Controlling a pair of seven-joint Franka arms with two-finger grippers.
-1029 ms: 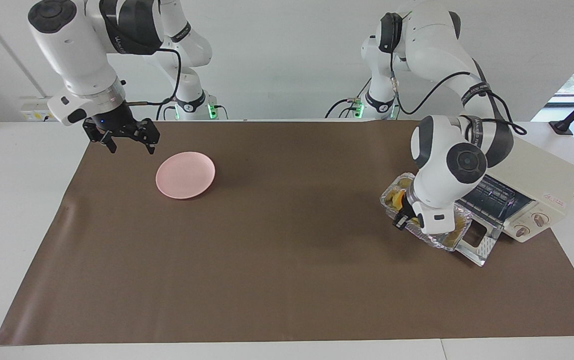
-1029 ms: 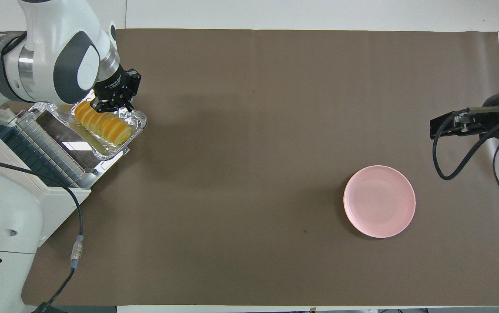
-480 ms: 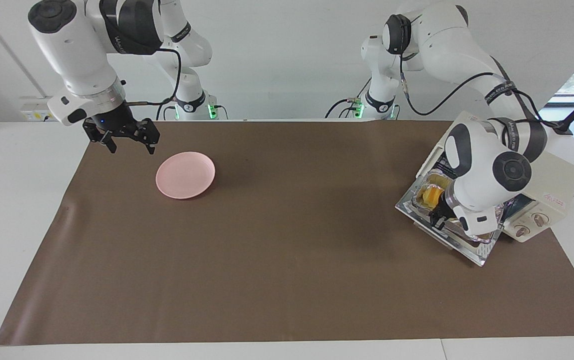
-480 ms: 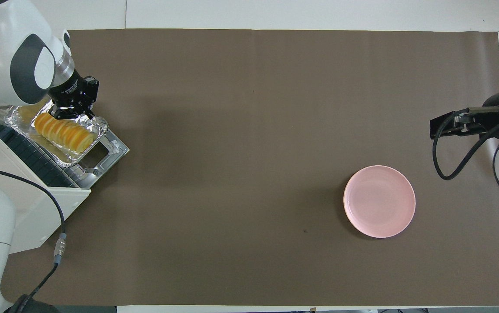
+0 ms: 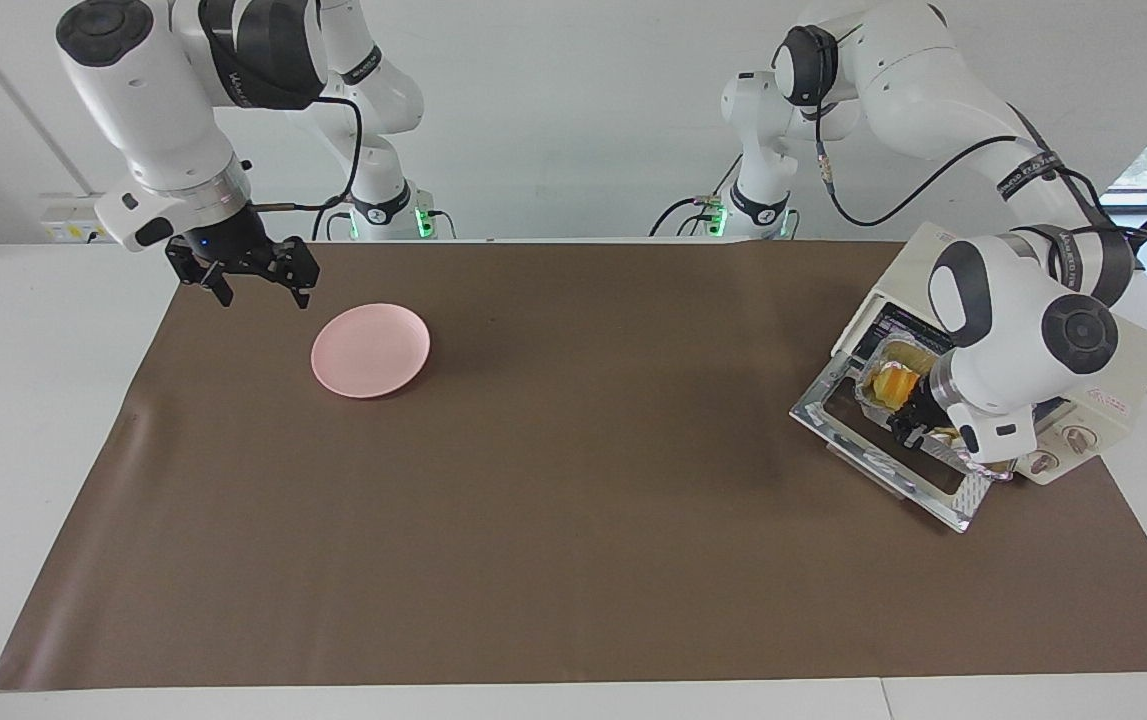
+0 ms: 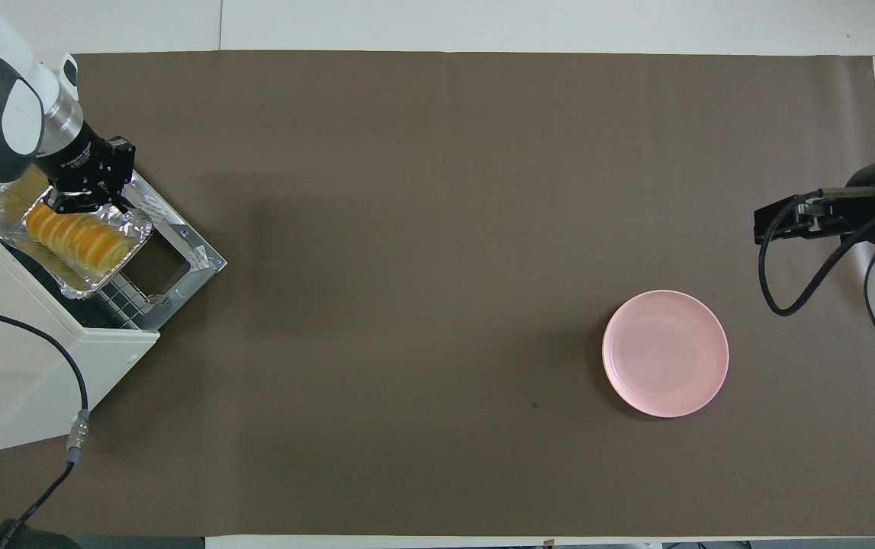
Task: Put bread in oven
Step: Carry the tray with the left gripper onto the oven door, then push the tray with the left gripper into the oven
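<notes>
The yellow-orange ridged bread (image 5: 891, 383) lies in a crinkled foil tray (image 5: 869, 394). My left gripper (image 5: 906, 432) is shut on the tray's rim and holds it in the mouth of the cream-white oven (image 5: 1123, 385), above the open drop-down door (image 5: 838, 425). In the overhead view the bread (image 6: 78, 238) and the tray (image 6: 136, 223) sit partly inside the oven (image 6: 40, 358), over its rack, with the left gripper (image 6: 77, 203) at the tray's edge. My right gripper (image 5: 258, 285) waits open and empty above the mat beside the pink plate.
A round pink plate (image 5: 370, 350) lies on the brown mat (image 5: 573, 520) toward the right arm's end; it also shows in the overhead view (image 6: 665, 353). The oven's door (image 6: 185, 252) juts out over the mat. The right gripper (image 6: 780, 223) hangs over the mat's edge.
My left gripper has carried the foil tray with the bread from over the end of the open door into the oven's mouth. The right arm has not moved.
</notes>
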